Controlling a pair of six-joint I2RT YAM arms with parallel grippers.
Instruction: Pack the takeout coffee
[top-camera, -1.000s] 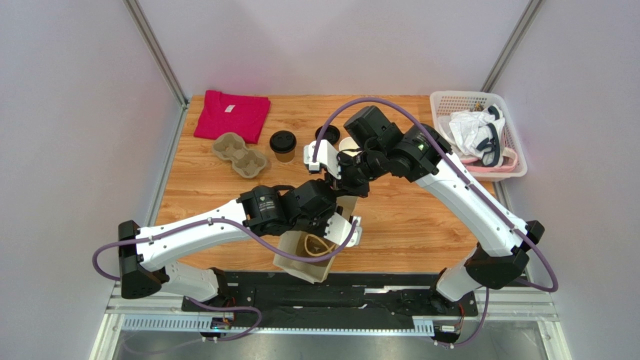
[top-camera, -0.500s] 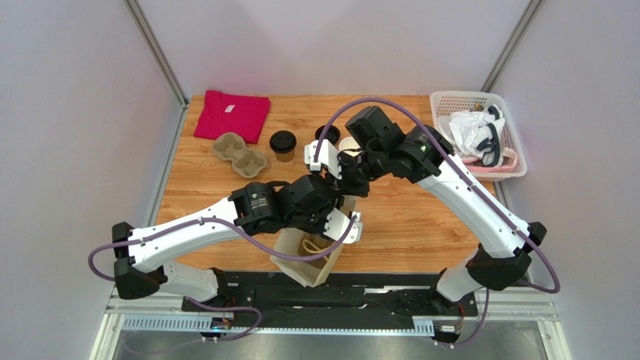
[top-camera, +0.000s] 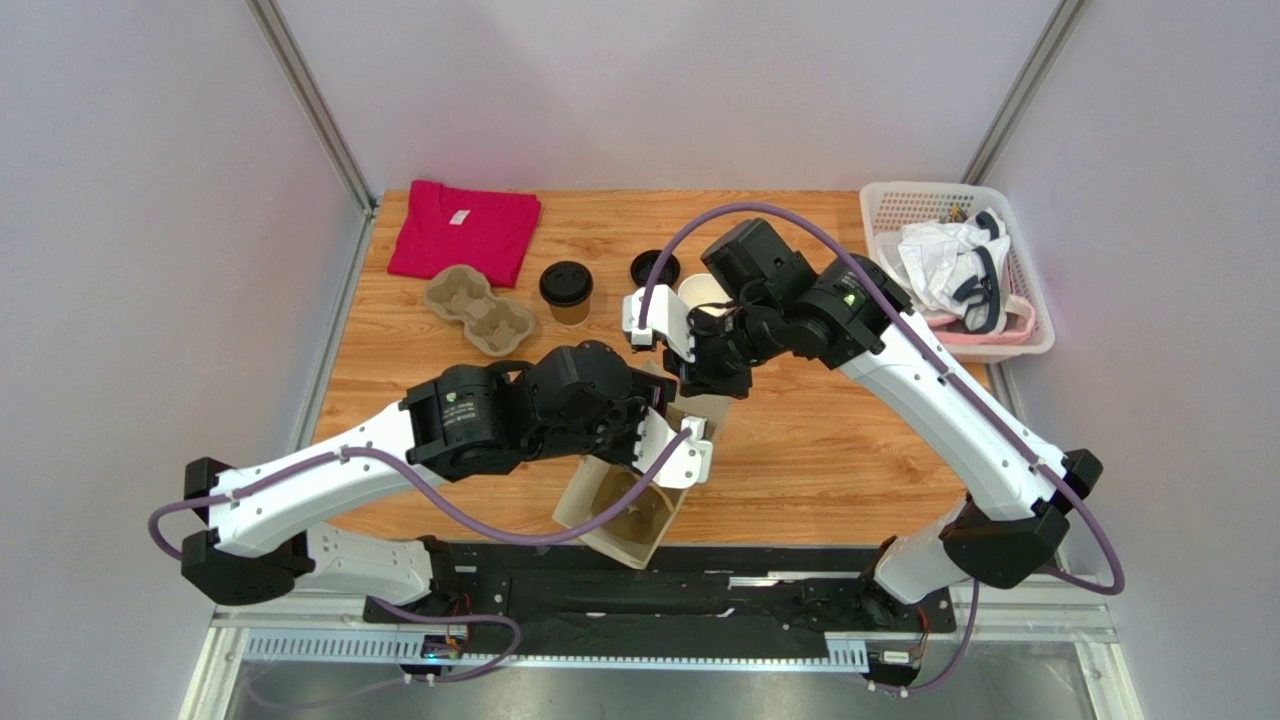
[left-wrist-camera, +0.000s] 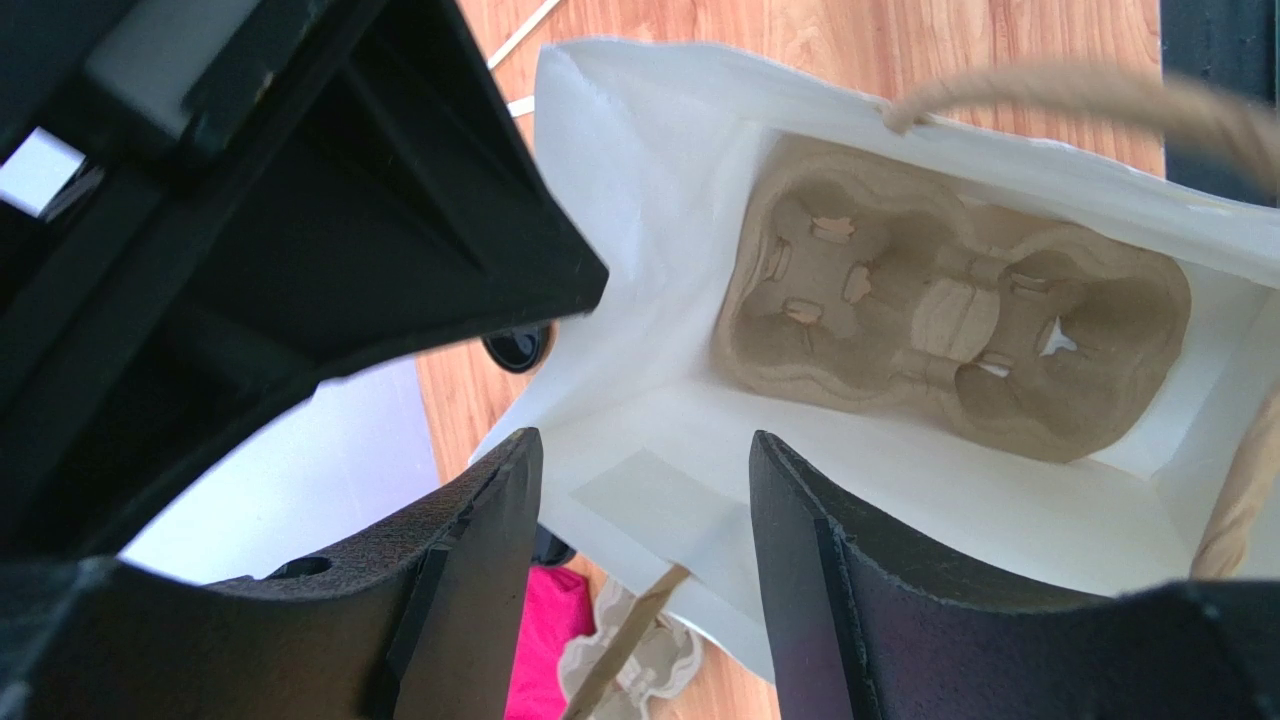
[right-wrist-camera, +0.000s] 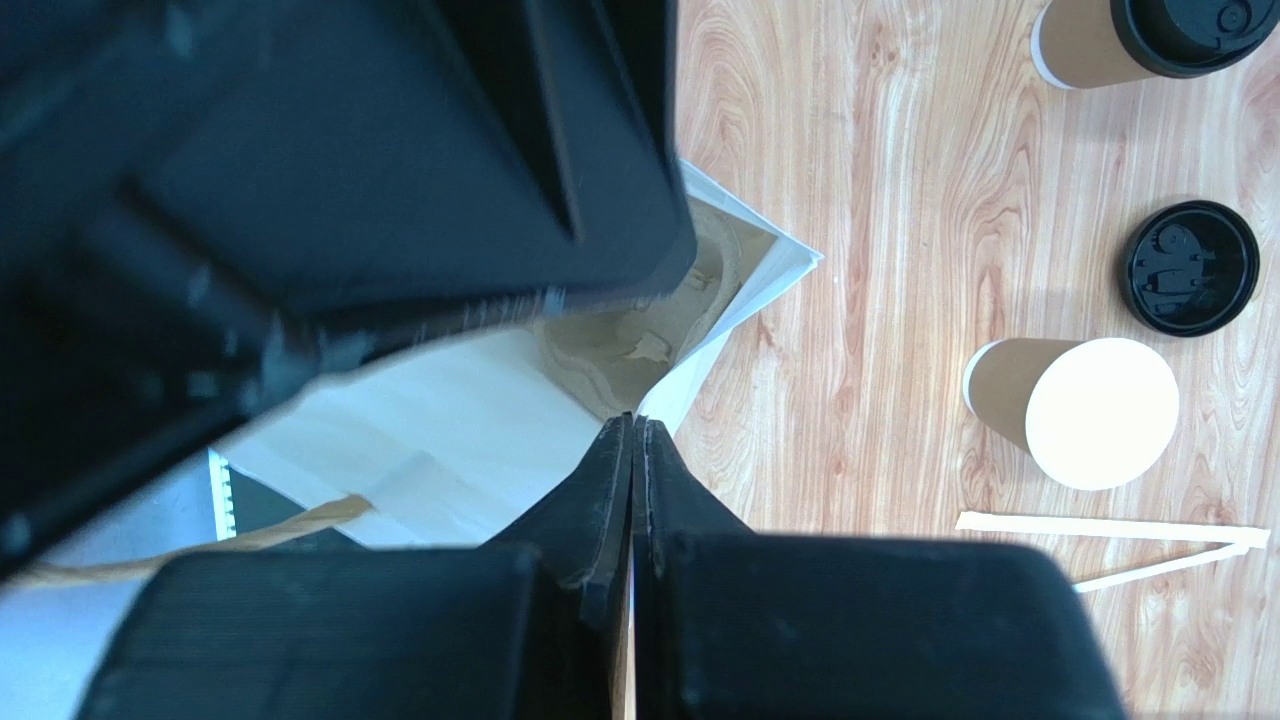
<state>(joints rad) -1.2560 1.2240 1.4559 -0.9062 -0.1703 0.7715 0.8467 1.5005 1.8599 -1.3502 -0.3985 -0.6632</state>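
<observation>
On table (top-camera: 842, 435), takeout coffee (top-camera: 565, 290): tan cup, black lid; left claw (left-wrist-camera: 643, 465) released; right claw (right-wrist-camera: 633, 435) clenched on bag (left-wrist-camera: 661, 180) rim.

Takeout coffee (right-wrist-camera: 1150, 38) cut by the top edge (lid too); paper bag (top-camera: 609, 518) half under left arm (top-camera: 481, 420).

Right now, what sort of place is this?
Probably a robot lab cell, not a café: plain panel walls box in a wooden table, a left arm and right arm are bolted at its edge, and the props are mixed: lidded cup, bag, laundry basket.
</observation>
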